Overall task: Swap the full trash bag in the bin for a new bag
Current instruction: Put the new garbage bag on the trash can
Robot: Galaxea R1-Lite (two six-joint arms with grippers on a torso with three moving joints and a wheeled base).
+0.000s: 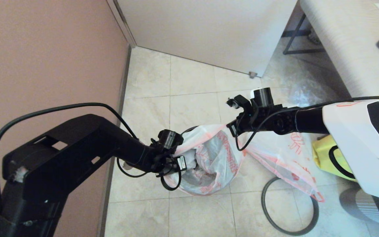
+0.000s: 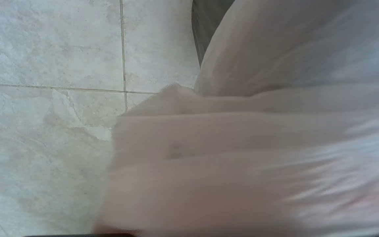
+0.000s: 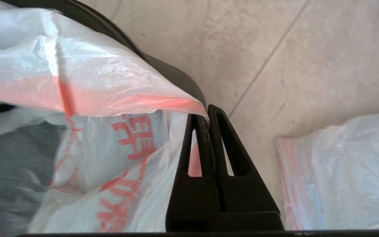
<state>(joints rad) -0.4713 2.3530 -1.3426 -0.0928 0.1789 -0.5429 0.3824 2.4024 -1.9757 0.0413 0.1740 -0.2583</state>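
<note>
Right hand [image 3: 206, 113] pinching full trash bag [image 3: 110, 95] rim, hidden from head view.

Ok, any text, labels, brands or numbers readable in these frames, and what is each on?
Nothing can be read in full.
Red characters printed on the full trash bag: cut off and creased, not readable.
Red print on the new bag lying on the floor: too small to read.
Small white label on the left gripper: too small to read.
</note>
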